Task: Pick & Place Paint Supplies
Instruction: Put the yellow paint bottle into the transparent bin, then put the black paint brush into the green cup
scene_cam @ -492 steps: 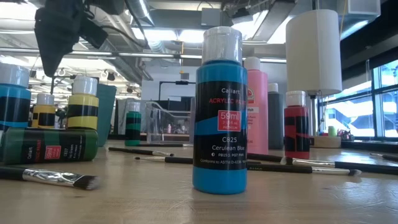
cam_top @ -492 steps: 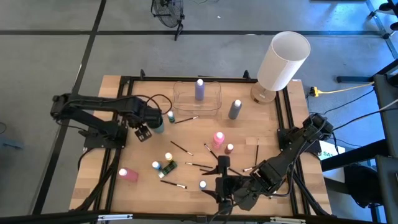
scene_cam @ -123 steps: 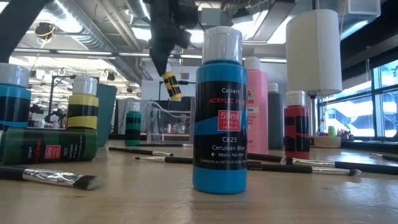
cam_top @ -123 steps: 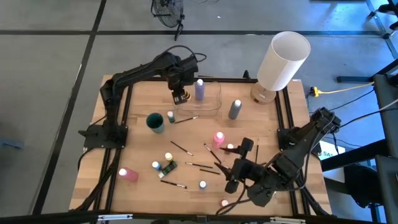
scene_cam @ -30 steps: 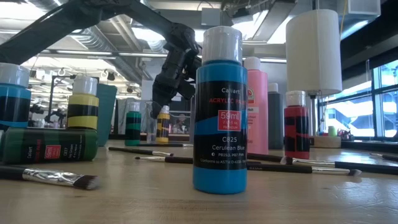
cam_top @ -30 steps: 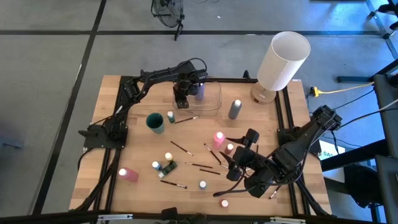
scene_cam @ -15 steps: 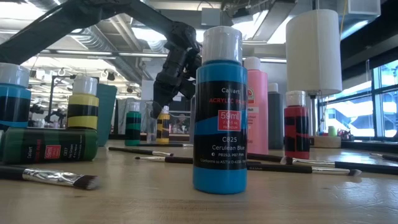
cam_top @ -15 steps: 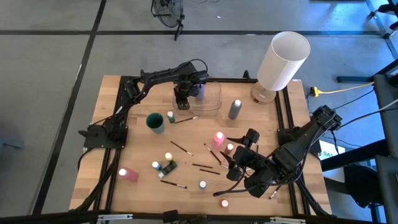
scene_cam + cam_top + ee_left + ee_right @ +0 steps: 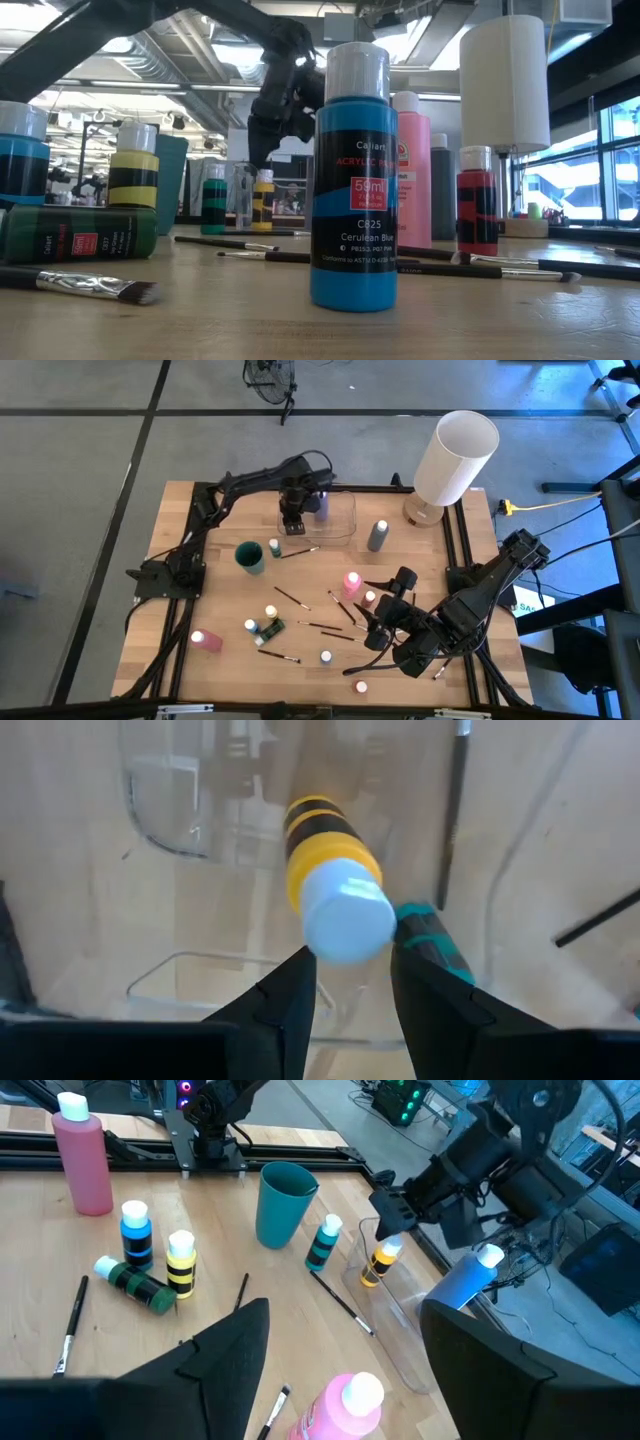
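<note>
Now the left gripper [image 9: 350, 982], fingers apart around the yellow bottle [image 9: 330, 885] inside the far tray [image 9: 340, 530], could tip it if withdrawn crookedly, while the right gripper [image 9: 340, 1345] waits open.

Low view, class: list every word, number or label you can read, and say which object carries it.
"Callart", "ACRYLIC P…", "59ml", "C825", "Cerulean Blue": front label of the blue paint bottle.
"Callart": label of the green bottle lying on its side; its red patch is too small to read.
Other bottles' labels: too small or blurred to read.
</note>
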Robot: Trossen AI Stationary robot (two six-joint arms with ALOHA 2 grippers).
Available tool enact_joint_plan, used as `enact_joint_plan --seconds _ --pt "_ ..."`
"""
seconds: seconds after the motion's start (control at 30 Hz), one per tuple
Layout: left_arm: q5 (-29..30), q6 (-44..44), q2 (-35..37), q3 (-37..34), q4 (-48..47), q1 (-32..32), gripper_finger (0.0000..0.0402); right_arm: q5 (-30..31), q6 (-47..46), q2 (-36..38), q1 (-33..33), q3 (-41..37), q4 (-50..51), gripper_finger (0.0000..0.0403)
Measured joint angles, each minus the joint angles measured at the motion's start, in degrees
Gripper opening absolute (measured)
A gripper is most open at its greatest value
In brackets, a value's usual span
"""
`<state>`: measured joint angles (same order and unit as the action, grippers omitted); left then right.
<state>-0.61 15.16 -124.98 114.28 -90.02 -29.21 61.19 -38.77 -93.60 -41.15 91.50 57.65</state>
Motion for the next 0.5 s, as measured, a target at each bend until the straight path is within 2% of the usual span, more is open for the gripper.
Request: enact_joint_plan --seconds 0.5 --pt "0.01 -2.5 6.38 0.02 0.0 0.37 0.0127 -0.06 0.01 0.0 -0.04 0.0 0.0 0.0263"
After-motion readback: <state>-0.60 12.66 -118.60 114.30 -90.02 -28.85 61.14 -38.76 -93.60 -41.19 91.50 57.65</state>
